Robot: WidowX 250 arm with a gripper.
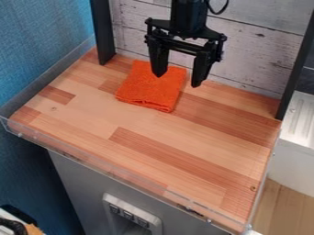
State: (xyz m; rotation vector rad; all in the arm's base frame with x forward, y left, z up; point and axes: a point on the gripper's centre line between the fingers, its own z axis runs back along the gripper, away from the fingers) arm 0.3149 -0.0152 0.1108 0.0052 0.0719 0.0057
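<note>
Striped wooden bench [153, 151] carries a folded orange cloth [150, 87], above which the black two-fingered claw [178, 81] hangs wide open, empty.

Bright, diffuse lighting — shadows faint.
Table [144, 160]: broadly and evenly lit. Clear rim [104, 170]: thin, pale glints. White surface [297, 121], right: brightest area. Blue wall [43, 41]: light above, deep shade lower left — End effector [178, 81]: near-black, little surface detail.
</note>
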